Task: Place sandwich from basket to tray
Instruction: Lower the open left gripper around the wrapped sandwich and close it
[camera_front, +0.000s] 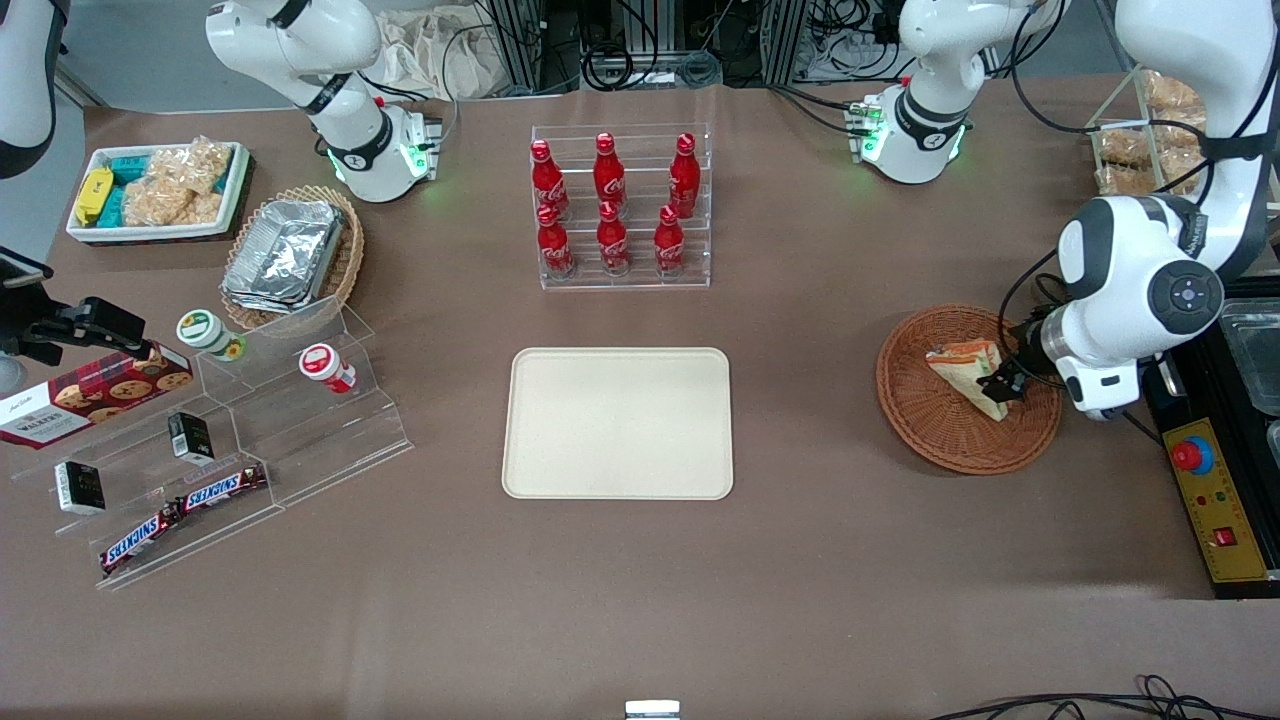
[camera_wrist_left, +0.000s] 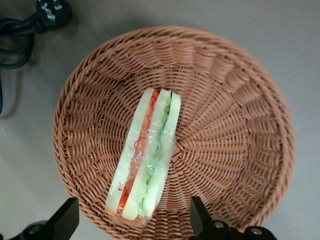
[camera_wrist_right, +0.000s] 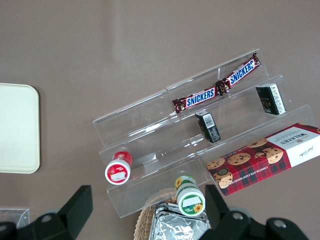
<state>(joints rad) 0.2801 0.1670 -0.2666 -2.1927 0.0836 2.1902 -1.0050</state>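
The tray (camera_front: 618, 423) lies flat on the brown surface (camera_front: 640, 600), nearest the front camera of the task's items, with nothing on it. The sandwich (camera_wrist_left: 145, 160) rests in the basket (camera_wrist_left: 235, 130), standing on edge with its layers showing: pale bread, orange-red filling, green filling. The basket sits toward the working arm's end of the surface, beside the tray and well apart from it. The claw (camera_front: 1005, 385) hangs directly over the sandwich inside the basket's rim; its 2 fingers (camera_wrist_left: 65, 217) stand spread, 1 to each side of the sandwich's end, neither touching it. The claw is released and grips nothing.

Farther from the front camera than the tray, a clear rack (camera_front: 620, 210) holds 6 red bottles (camera_front: 612, 238) in 2 rows. Toward the parked arm's end, a clear stepped shelf (camera_front: 240, 450) carries 2 Snickers bars (camera_front: 185, 515), 2 small dark boxes (camera_front: 190, 437), a red-lidded cup (camera_front: 325, 367), a green-lidded cup (camera_front: 208, 333) and a cookie box (camera_front: 90, 395). Beside it, a tan oval basket (camera_front: 345, 255) contains a foil container (camera_front: 285, 250), and a white bin (camera_front: 235, 195) holds snack packets.
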